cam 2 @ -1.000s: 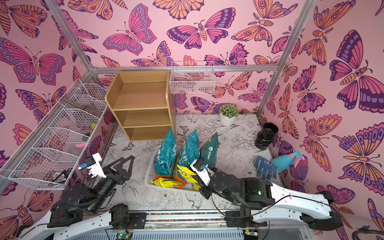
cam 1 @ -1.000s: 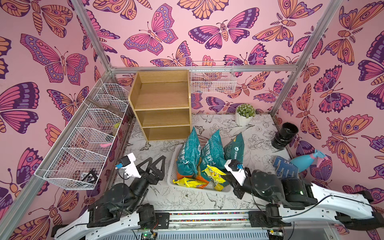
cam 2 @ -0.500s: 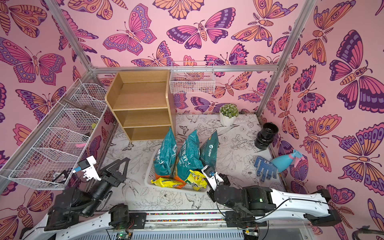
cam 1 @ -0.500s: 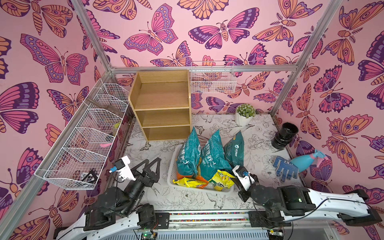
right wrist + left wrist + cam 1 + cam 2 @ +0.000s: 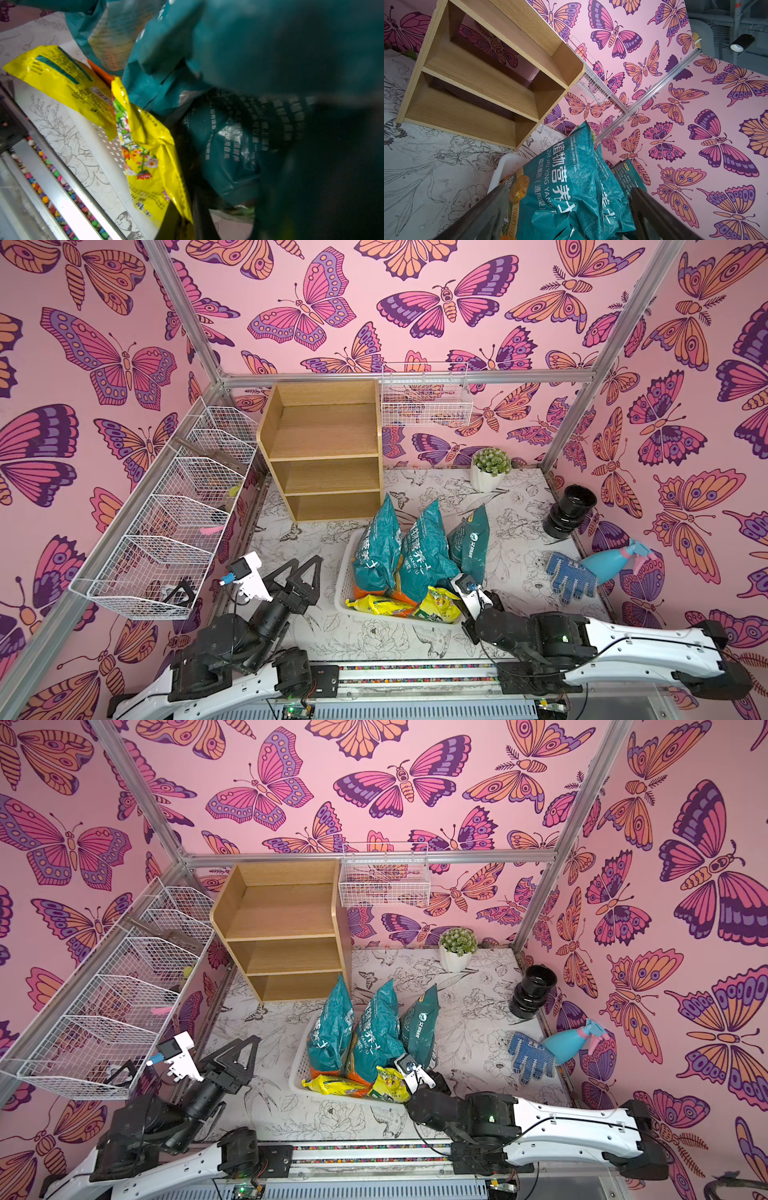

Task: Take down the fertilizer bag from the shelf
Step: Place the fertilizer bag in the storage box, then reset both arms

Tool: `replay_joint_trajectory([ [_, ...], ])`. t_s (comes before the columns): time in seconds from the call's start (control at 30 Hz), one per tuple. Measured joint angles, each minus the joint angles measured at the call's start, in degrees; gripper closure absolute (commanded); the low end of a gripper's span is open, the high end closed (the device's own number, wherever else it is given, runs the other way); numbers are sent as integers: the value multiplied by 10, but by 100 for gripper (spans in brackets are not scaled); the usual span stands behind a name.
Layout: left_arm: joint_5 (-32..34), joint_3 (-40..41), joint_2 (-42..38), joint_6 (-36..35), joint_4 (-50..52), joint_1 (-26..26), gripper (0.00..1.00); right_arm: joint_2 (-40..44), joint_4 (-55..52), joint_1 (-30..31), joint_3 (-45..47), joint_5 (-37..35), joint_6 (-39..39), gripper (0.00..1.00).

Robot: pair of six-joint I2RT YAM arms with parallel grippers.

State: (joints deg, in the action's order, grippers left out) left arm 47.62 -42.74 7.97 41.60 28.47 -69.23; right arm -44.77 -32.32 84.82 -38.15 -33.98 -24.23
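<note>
Along the left wall hangs a row of white wire baskets [image 5: 166,539]. Just beside them the left tool [image 5: 306,560] hovers over the flower-sketched tabletop [image 5: 316,539] with its black fingers spread wide and nothing between them. Behind it, against the back wall, stands the light-wood three-tier shelf [image 5: 328,435], its boards bare. In front of the shelf sits a white perforated plastic tray [image 5: 343,585]. It carries three tall teal plastic bags [image 5: 424,547] standing upright in a row and a flat yellow pouch [image 5: 374,605] lying along the near rim. Next to that pouch the yellow flower-printed fertilizer bag [image 5: 436,605] rests crumpled on the tray's near right corner, well apart from the shelf. The right tool [image 5: 456,605] is closed tight, and in the right wrist view the bag's edge [image 5: 149,149] runs in between its fingers. Farther right lie a blue dotted knit glove [image 5: 571,583] and a light-blue spray bottle [image 5: 611,566].
</note>
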Motion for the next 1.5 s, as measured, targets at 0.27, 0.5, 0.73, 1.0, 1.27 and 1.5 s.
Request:
replay_joint_trajectory([
  [0.27,0,1,0,0,0,0,4,7,64,-2,28,85,-11,100],
  [0.5,0,9,0,6,1,0,5,-25,113,-2,53,91,-47,100],
  [0.73,3,11,0,9,1,0,5,19,142,-2,88,109,-60,74],
  [1.0,26,10,2,8,1,0,4,107,50,-3,9,100,-37,1],
  [1.27,75,9,30,-33,-24,0,2,249,167,-5,-40,-146,116,1],
  [1.5,209,39,101,-210,-211,9,1,305,384,-185,96,-240,269,1],
])
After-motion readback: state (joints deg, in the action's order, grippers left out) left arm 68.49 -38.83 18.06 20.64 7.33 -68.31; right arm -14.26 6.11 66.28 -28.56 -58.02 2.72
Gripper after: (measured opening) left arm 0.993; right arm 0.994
